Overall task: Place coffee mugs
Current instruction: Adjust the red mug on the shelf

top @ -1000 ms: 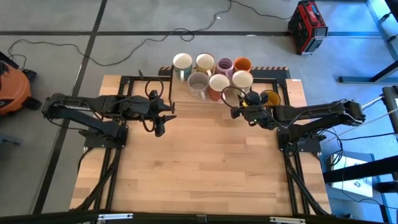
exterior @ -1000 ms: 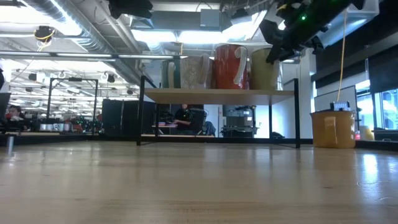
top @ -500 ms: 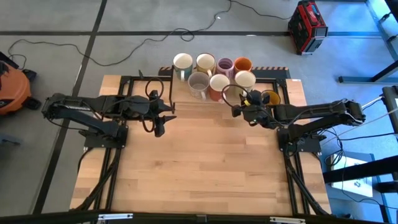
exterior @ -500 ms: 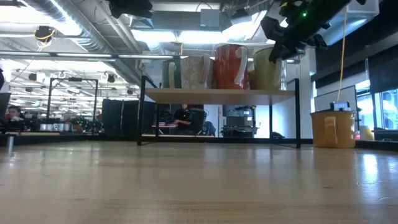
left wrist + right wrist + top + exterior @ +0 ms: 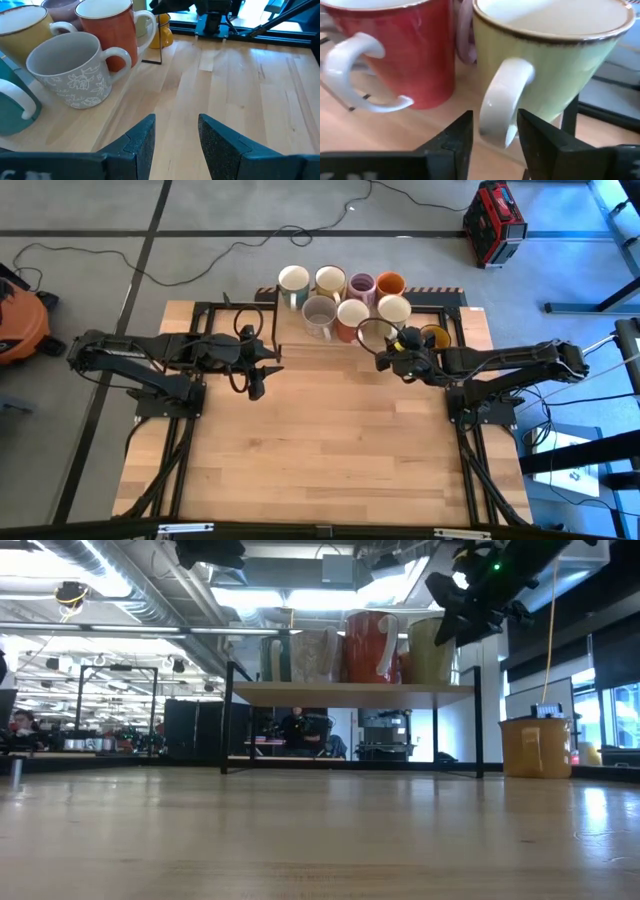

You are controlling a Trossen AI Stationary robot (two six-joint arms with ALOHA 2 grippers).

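A: Right gripper point(image 5: 385, 358) has been drawn back a little toward its own side since a second ago; the cream mug point(image 5: 394, 308) it sat at now stands slightly farther right on the rack. Left arm unchanged.

B: Finger state?

A: In the right wrist view the fingers are spread, with the cream mug's white handle point(image 5: 501, 102) standing just beyond the gap; nothing is pinched. Left gripper point(image 5: 175, 137) is also spread, held over bare table point(image 5: 330, 450) near the rack's left end, waiting.

B: Where are the mugs?

A: All are clustered at the far edge of the table on the raised rack point(image 5: 350, 690): teal point(image 5: 293, 279), cream-yellow point(image 5: 329, 279), purple point(image 5: 360, 284) and orange point(image 5: 390, 282) in the far row; grey patterned point(image 5: 318, 311), red-orange point(image 5: 351, 314) and the cream mug in the near row. A mustard one point(image 5: 435, 336) is at the right, partly hidden by the arm.

B: Risks?

A: Handle is almost between the fingers, so a sideways pull-out could hook it and drag or tip the mug. Mugs are packed close; a nudge could be passed on to the red-orange neighbour.

B: View differences?

A: Handle-to-finger closeness is shown only by the right wrist view; overhead it is hidden under the gripper. Shelf height off the table is seen only in the low view. The floral pattern on the grey mug is shown only by the left wrist view.
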